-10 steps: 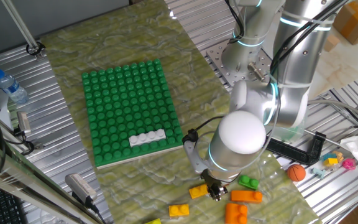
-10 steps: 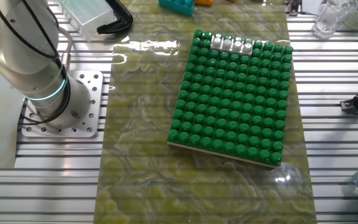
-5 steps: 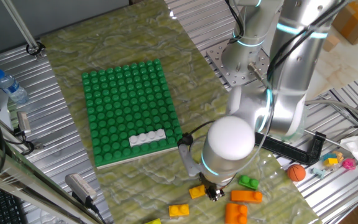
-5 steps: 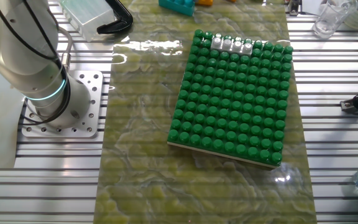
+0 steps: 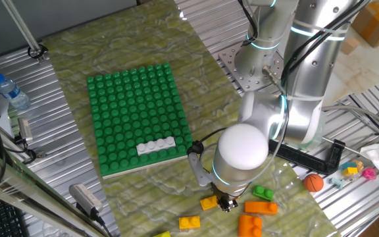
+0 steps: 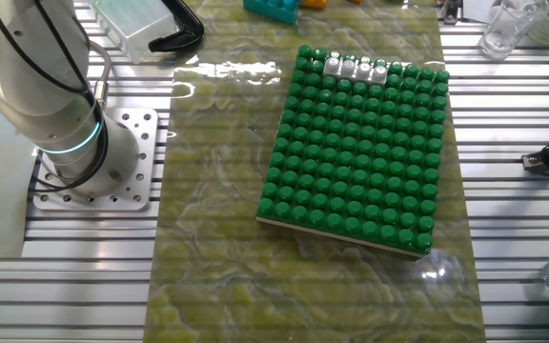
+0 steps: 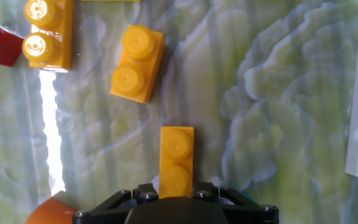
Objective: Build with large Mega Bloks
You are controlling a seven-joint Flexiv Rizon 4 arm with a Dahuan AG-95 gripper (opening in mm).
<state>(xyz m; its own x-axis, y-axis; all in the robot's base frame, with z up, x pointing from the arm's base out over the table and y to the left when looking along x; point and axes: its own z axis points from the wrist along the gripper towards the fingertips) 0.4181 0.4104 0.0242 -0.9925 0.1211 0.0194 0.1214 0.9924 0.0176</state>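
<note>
the pincer (image 7: 176,194) sits at the hand view's bottom centre, just over a yellow two-stud plastic brick (image 7: 176,160). i cannot tell whether it grips it.

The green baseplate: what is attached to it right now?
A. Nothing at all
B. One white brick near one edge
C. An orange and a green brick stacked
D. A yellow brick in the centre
B. Both fixed views show a single white brick seated on the studs near one edge of the green baseplate; the yellow, orange and green bricks all lie off it on the mat.
</note>
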